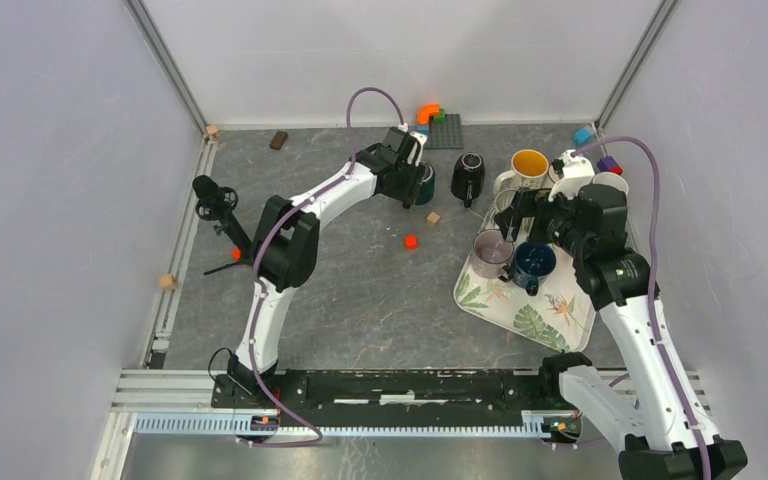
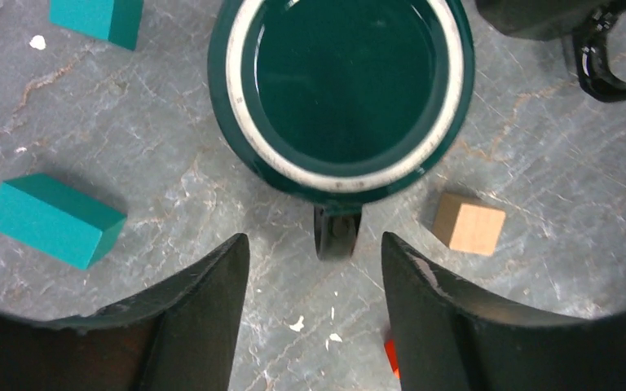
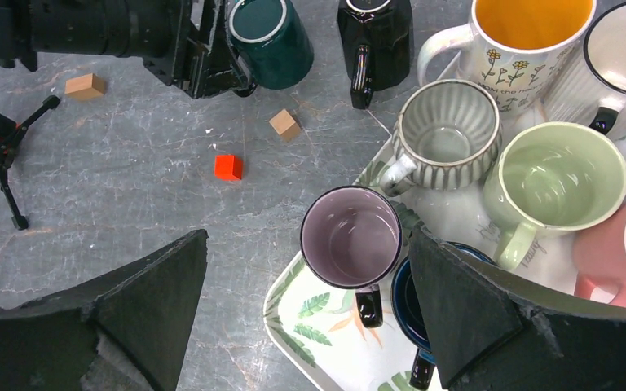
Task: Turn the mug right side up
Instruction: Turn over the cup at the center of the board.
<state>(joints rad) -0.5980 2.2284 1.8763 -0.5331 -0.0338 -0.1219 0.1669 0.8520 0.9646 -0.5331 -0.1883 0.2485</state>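
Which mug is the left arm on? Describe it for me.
Start at the leaf-print tray of mugs and look left, onto the bare tabletop. Two mugs stand there; it is the dark green mug at the left gripper, not the black mug beside it.

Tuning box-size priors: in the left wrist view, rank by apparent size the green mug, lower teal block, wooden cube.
1. green mug: cropped at the top, still clearly largest.
2. lower teal block.
3. wooden cube: smallest.
The mug stands nearer the camera, but the gap is too wide to matter.
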